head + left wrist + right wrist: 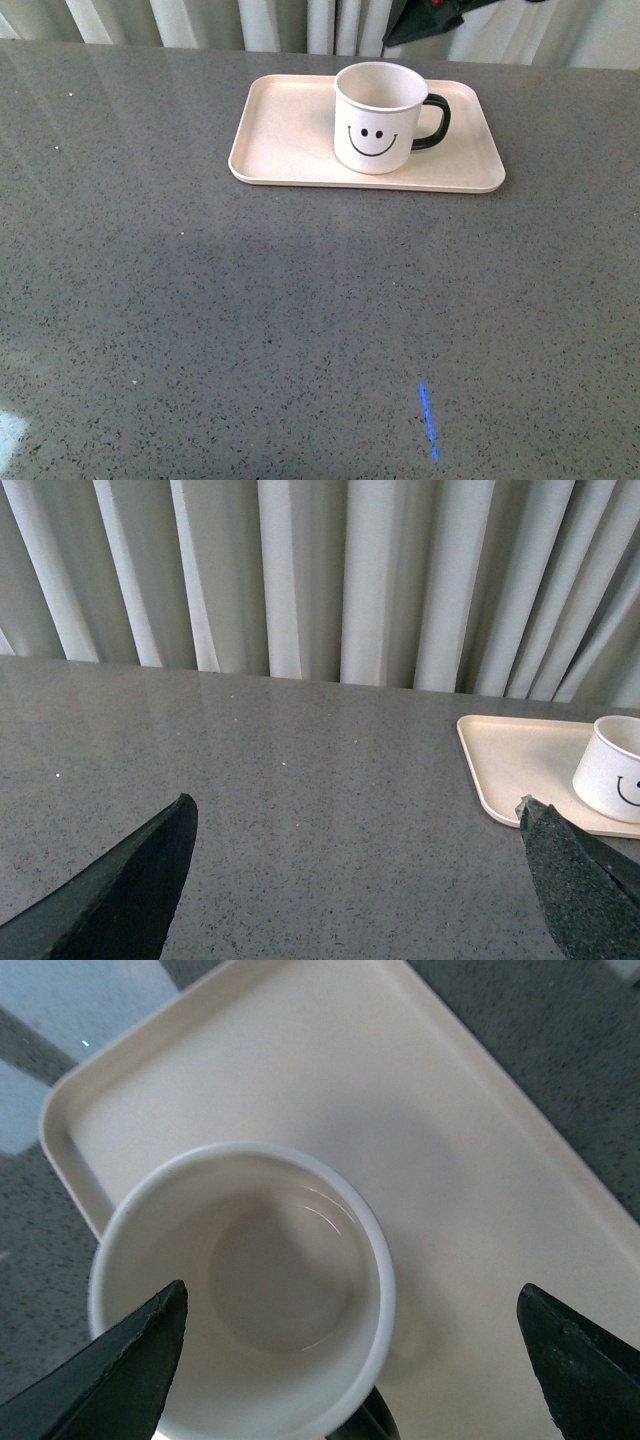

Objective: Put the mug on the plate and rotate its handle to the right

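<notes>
handle (365, 1422) cropped, mug (612, 770) half cut

Glossy white mug (378, 120), shiny black handle (435, 122); matt pale plate (290, 130); polished speckled stone-look table (250, 320).

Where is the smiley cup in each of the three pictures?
Front view: the mug stands on the plate, right of its middle, handle right.
Left wrist view: only part of it shows at the picture's edge.
Right wrist view: seen from above, open mouth.
Shared landmark: the plate.
</notes>
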Controlling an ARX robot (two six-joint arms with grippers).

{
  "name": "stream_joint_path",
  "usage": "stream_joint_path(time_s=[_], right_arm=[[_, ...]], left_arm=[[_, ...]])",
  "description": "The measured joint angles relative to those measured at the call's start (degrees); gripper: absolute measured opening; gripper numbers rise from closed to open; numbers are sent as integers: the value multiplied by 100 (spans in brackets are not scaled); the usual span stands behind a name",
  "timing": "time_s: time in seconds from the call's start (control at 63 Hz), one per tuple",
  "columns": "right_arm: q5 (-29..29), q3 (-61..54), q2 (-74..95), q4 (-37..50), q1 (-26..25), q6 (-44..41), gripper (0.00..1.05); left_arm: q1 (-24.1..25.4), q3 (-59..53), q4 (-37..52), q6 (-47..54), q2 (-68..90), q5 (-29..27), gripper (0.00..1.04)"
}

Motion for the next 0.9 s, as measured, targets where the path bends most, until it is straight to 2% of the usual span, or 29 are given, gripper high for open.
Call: stream_joint_path(time_s=[0.079, 0.174, 0.317, 0.333, 0.349, 0.381, 0.397, 0.444, 0.46, 0.476, 0.523, 0.587, 0.777, 0.904], right_arm=[[-289, -485, -476, 367, -68, 74, 96], [-940, -1532, -1298, 1036, -103, 212, 96], [-1012, -1794, -1598, 1117, -111, 291, 96], [-966, -1827, -1596, 1143, -111, 330, 95], [-656, -2013, -1631, 1502, -92, 540, 93], [452, -2691, -1853, 2750, -15, 1014, 87], [1180, -3246, -2037, 3668, 15, 1425, 82], [2232, -4444, -2446, 5517, 48, 2194, 71], [2527, -4988, -2645, 6411, 48, 2479, 66], [2656, -5320, -2780, 6918, 42, 2625, 62], [2741, -6166, -3209, 7993, 7, 2929, 52], [2745, -7053, -3762, 8771, -28, 3132, 38], [2522, -8640, -4542, 9315, -195, 3283, 4], [2522, -9346, -5025, 9492, -249, 3309, 2]], left_arm=[[0, 0, 0, 0, 0, 0, 96], [0, 0, 0, -2, 0, 0, 96], [0, 0, 0, 0, 0, 0, 96], [0, 0, 0, -2, 0, 0, 96], [0, 0, 0, 0, 0, 0, 96], [0, 0, 2, 0, 0, -2, 96], [0, 0, 0, 0, 0, 7, 96], [0, 0, 0, 0, 0, 0, 96], [0, 0, 0, 0, 0, 2, 96], [0, 0, 0, -2, 0, -2, 96], [0, 0, 0, 0, 0, -2, 96], [0, 0, 0, 0, 0, 0, 96], [0, 0, 0, 0, 0, -2, 96], [0, 0, 0, 0, 0, 0, 96]])
